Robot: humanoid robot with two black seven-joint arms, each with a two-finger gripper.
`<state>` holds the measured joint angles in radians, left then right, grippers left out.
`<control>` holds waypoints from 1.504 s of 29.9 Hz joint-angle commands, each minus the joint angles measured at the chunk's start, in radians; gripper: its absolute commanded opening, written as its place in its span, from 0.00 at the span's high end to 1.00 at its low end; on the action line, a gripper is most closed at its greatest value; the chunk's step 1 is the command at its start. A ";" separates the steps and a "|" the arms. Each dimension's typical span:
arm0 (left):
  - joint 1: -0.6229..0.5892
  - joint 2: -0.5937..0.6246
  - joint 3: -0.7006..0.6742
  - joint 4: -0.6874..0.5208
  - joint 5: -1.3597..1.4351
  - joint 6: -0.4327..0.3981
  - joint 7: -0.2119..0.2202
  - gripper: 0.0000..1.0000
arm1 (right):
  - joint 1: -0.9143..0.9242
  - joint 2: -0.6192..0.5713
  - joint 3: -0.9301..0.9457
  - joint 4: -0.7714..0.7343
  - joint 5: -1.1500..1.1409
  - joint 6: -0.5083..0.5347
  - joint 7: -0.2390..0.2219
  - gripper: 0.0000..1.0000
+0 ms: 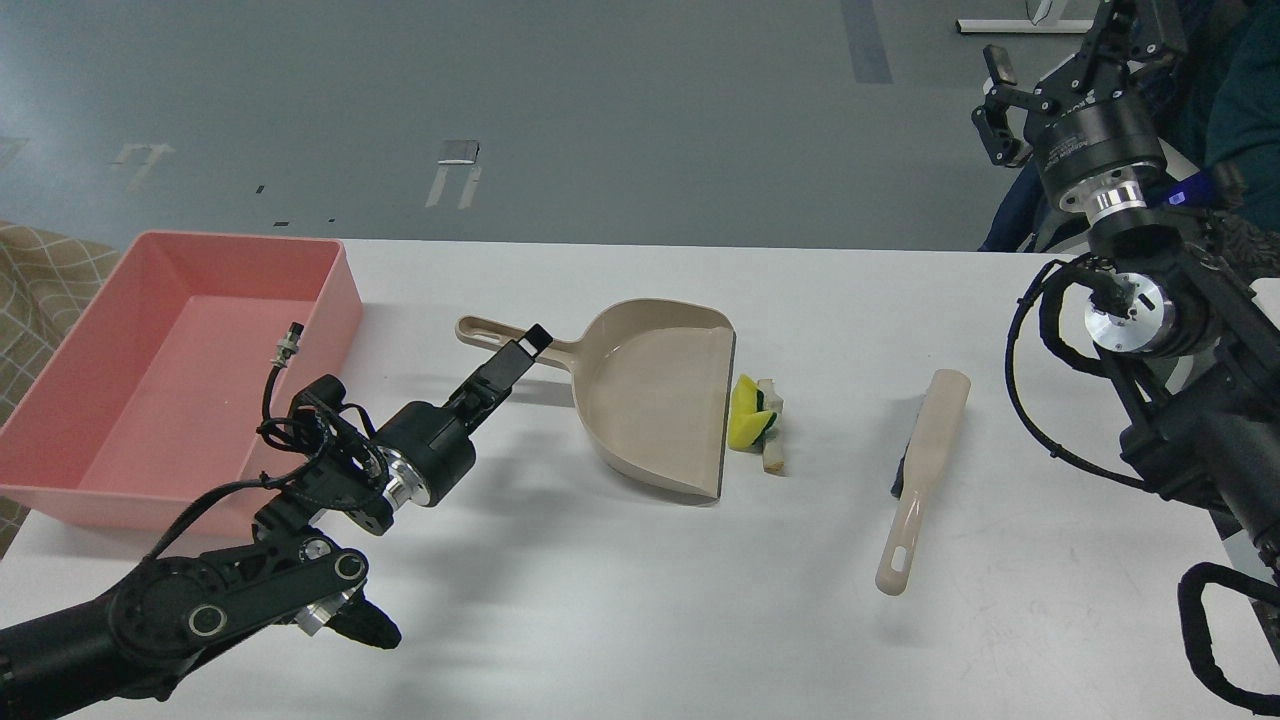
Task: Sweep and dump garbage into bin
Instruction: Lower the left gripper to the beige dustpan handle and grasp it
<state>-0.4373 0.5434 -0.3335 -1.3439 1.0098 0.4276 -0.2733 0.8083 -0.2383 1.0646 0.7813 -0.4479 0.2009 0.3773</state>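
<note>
The garbage lies right at the dustpan's open lip: a yellow sponge chunk (746, 418) with a dark green side, and a white bread slice (771, 432) touching it. The beige dustpan (660, 395) lies mid-table with its handle (490, 335) pointing left. The pink bin (170, 380) stands at the table's left edge with nothing showing inside. My left gripper (525, 348) is low over the table with its tip at the dustpan handle. It is seen side-on, so I cannot separate its fingers. My right gripper (1075, 45) is raised at the far right, open and empty.
A beige hand brush (920, 470) lies to the right of the garbage, handle toward me. The table's far edge runs behind the dustpan. A person in dark clothes (1240, 80) is behind my right arm. My left forearm (200, 610) lies low along the front left.
</note>
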 commanded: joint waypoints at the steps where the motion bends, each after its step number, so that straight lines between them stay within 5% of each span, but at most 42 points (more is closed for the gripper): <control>1: 0.000 -0.054 0.001 0.083 -0.002 0.028 0.000 0.02 | -0.001 -0.001 0.000 -0.001 0.000 0.000 0.002 0.00; 45: -0.054 -0.206 -0.027 0.362 -0.025 0.061 -0.017 0.03 | -0.003 -0.004 0.002 0.001 0.000 0.000 0.002 0.00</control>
<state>-0.4815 0.3557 -0.3606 -1.0019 0.9874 0.4889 -0.2899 0.8055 -0.2412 1.0647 0.7824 -0.4480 0.2009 0.3790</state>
